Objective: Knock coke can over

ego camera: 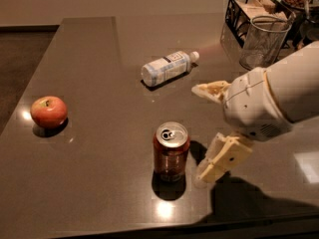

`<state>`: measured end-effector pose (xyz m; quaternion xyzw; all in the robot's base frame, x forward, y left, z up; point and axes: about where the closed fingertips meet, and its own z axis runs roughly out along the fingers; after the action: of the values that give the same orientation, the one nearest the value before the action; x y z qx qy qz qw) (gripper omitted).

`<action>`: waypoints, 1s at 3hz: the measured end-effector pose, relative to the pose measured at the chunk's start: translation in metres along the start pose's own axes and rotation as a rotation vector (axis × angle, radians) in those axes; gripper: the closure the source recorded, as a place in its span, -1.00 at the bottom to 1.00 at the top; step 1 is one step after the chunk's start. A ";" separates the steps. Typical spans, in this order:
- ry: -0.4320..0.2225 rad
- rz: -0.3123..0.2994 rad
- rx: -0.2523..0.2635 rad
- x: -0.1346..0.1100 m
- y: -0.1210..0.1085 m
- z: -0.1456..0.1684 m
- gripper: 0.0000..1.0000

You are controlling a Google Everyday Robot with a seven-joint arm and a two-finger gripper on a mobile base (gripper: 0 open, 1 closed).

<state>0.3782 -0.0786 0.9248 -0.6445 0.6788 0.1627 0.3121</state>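
Observation:
The coke can [171, 152] stands upright near the front edge of the dark table [99, 63], its silver top and pull-tab facing up. My gripper [207, 131] comes in from the right, just right of the can. It is open: one cream finger [211, 89] points left above and behind the can, the other finger [223, 158] hangs low beside the can's right side, a small gap away. The white arm body fills the right of the view.
A clear plastic bottle with a white label [167, 67] lies on its side behind the can. A red apple [49, 111] sits at the left. A black wire basket [249, 9] and a glass cup [261, 41] stand at the back right.

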 end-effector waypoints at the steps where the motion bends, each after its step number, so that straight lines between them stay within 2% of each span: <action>1: -0.050 0.012 -0.012 -0.006 0.006 0.020 -1.00; 3: -0.116 0.038 -0.065 -0.019 0.018 0.042 -0.94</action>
<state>0.3691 -0.0355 0.9026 -0.6306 0.6661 0.2276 0.3269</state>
